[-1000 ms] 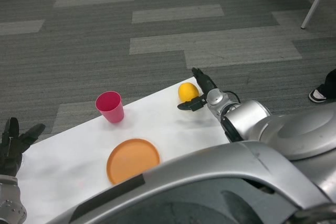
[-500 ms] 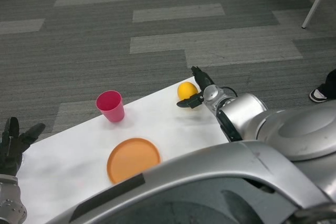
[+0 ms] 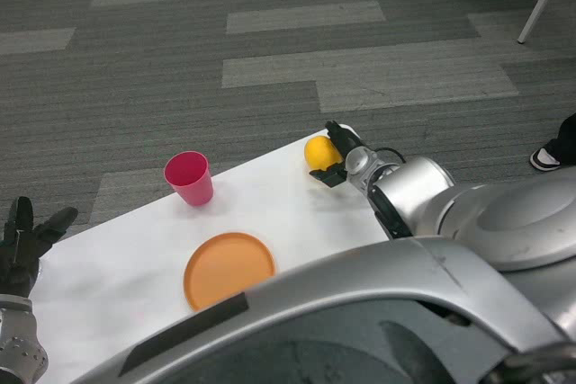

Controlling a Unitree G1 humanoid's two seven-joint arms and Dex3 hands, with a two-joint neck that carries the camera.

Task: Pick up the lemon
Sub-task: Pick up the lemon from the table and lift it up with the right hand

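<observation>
The yellow lemon [image 3: 317,152] lies on the white table [image 3: 279,213] near its far edge. My right hand [image 3: 337,152] is against the lemon's right side. One finger lies over its top right and the thumb presses under its lower edge, so the hand grips it. The lemon still rests on the table. My left hand [image 3: 23,242] waits at the table's left end with its fingers spread and nothing in it.
A pink cup [image 3: 189,179] stands upright left of the lemon. An orange plate [image 3: 229,268] lies nearer to me, in the middle. My right forearm [image 3: 409,191] reaches across the table's right side. A person's shoe [image 3: 544,161] shows on the floor at right.
The right hand's fingers have drawn in from a wide spread onto the lemon. The lemon has stayed in place. The left hand has not moved.
</observation>
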